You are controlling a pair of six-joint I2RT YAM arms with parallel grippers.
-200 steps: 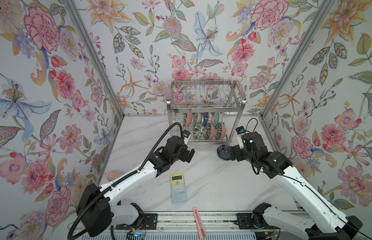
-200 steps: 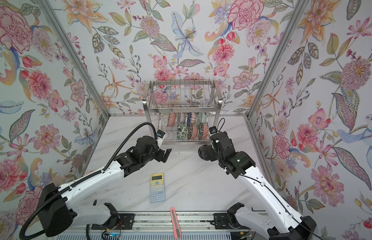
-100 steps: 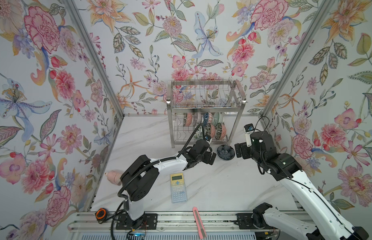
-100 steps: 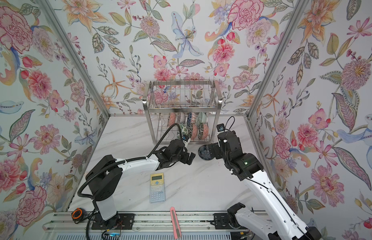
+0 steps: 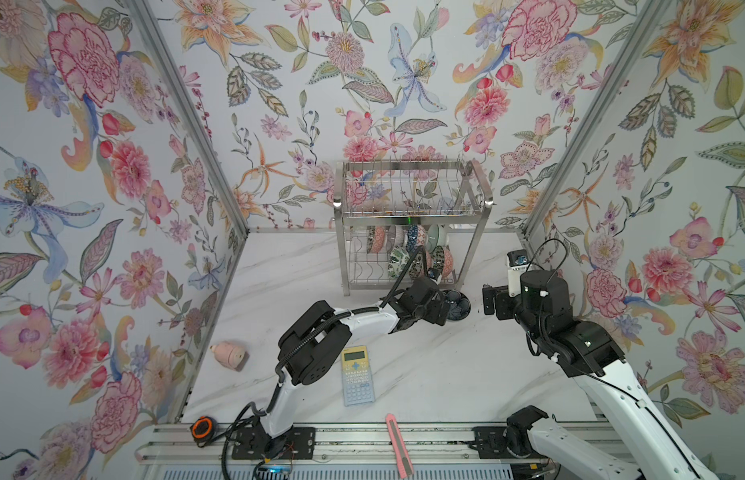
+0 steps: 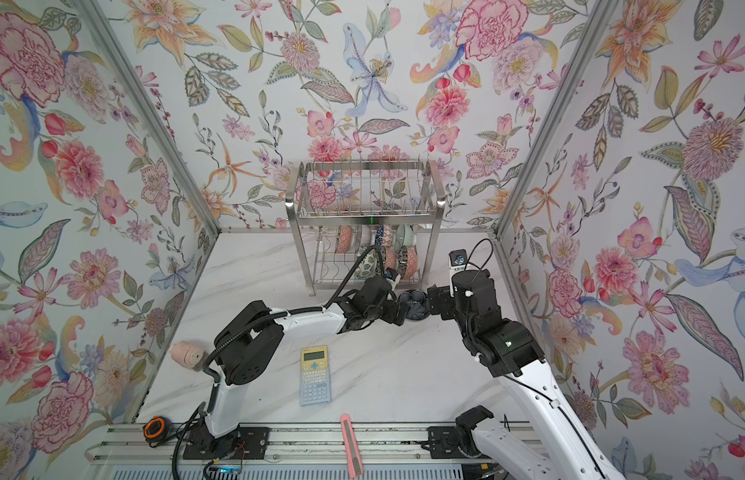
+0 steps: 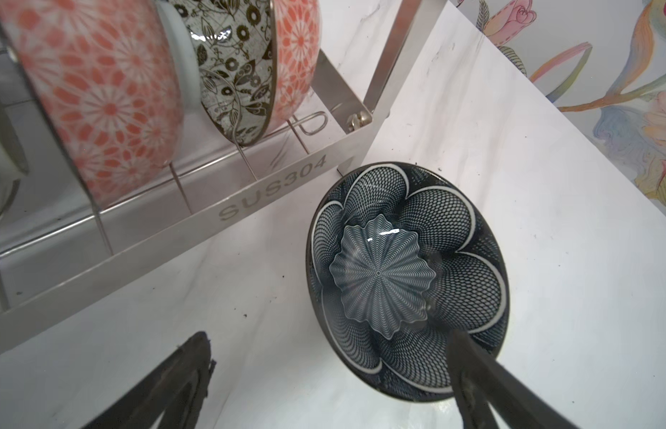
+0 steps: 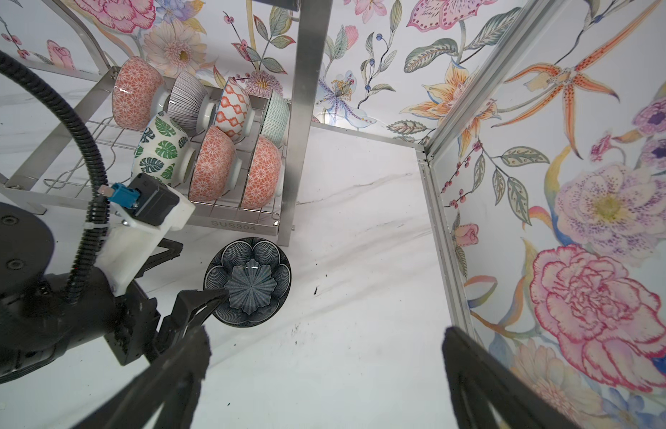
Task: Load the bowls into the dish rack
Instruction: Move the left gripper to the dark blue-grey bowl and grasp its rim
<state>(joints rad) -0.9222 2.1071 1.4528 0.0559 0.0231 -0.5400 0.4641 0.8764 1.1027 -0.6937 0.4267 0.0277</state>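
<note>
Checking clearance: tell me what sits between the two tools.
The dark blue bowl, between left tool and right tool; both top views show it.

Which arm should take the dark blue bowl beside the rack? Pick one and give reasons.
Left. The left gripper, open, straddles the rim of the dark blue bowl, with one finger over the inside and the other outside. The right gripper, also open, hangs apart from the bowl, over the table.

Dark blue bowl (image 7: 406, 282) upright beside the dish rack (image 8: 308, 111); other bowls (image 8: 212, 167) edgewise in its lower tier.
</note>
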